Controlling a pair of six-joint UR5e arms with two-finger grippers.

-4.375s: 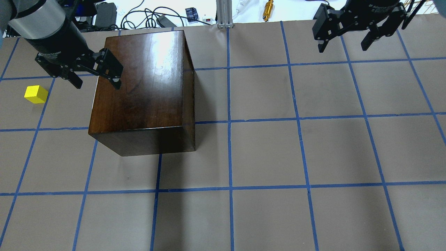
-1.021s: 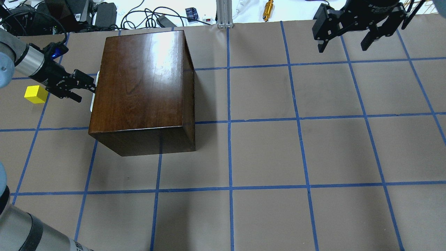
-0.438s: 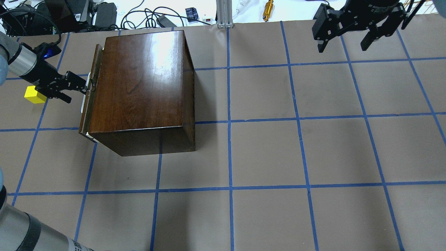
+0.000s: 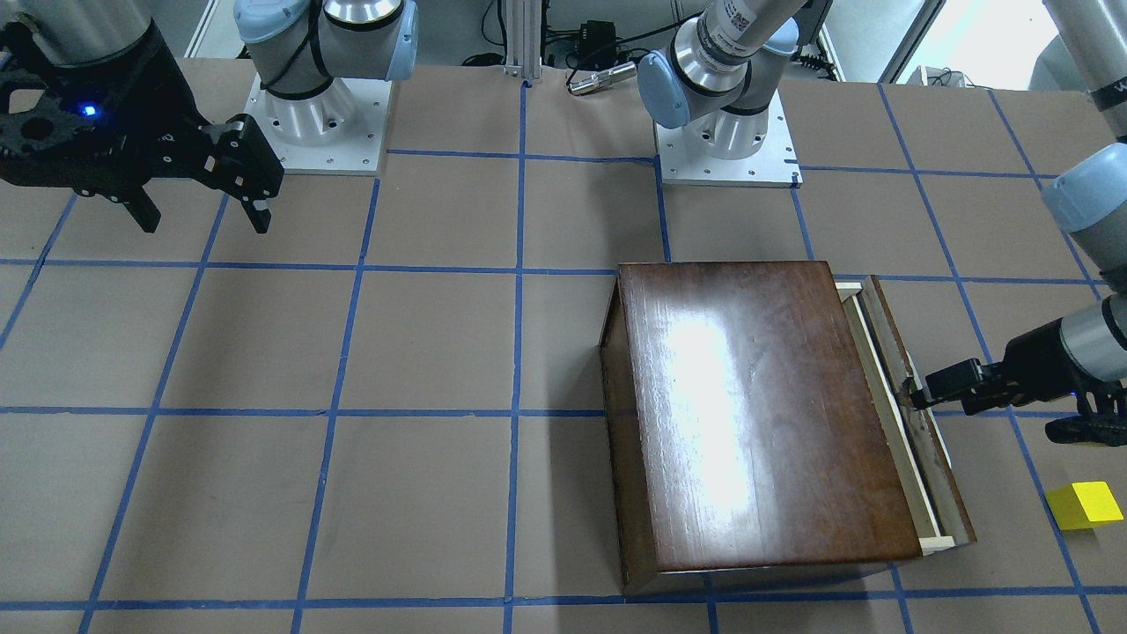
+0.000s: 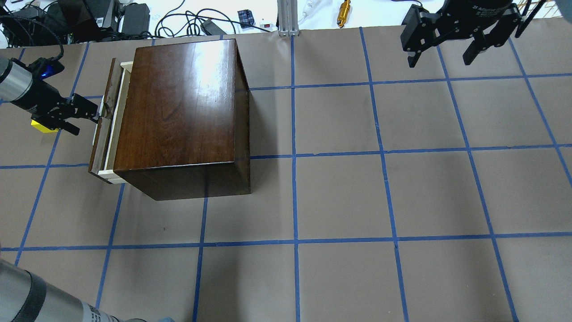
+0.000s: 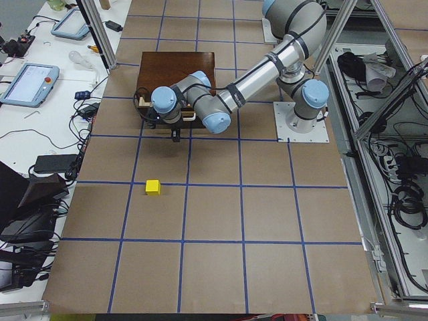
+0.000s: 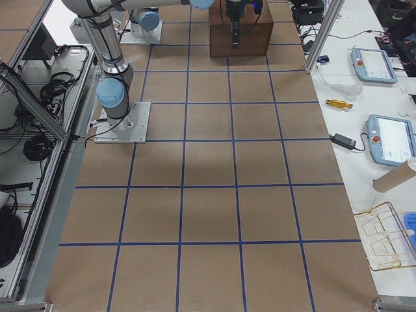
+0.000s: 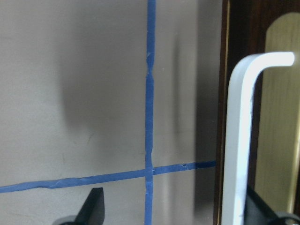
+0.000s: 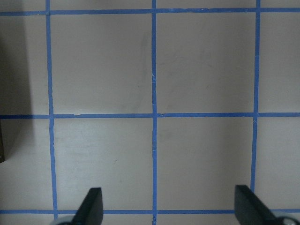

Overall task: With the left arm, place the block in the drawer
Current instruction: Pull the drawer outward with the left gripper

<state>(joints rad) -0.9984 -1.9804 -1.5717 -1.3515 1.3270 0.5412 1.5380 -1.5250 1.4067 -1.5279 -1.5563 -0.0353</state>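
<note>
The dark-brown wooden box [image 5: 178,103] stands on the table. Its drawer [image 5: 108,129] sticks out a little on the left, showing a pale wood strip. My left gripper [image 5: 87,120] is open at the drawer front. In the left wrist view the white metal handle [image 8: 236,140] lies between the fingers, next to the right finger [image 8: 258,211]. The yellow block [image 5: 41,127] lies on the table just beyond the left gripper, partly hidden by it; the front-facing view shows it whole [image 4: 1085,505]. My right gripper [image 5: 440,62] is open and empty, high at the far right.
Brown paper with a blue tape grid [image 5: 295,156] covers the table. Cables and small devices [image 5: 192,20] lie beyond the far edge. The arm bases [image 4: 317,123] stand at the robot's side of the table.
The drawer was shut and now stands a little way out. My left gripper came down to the handle and drew back left with it. The right arm has not moved.
</note>
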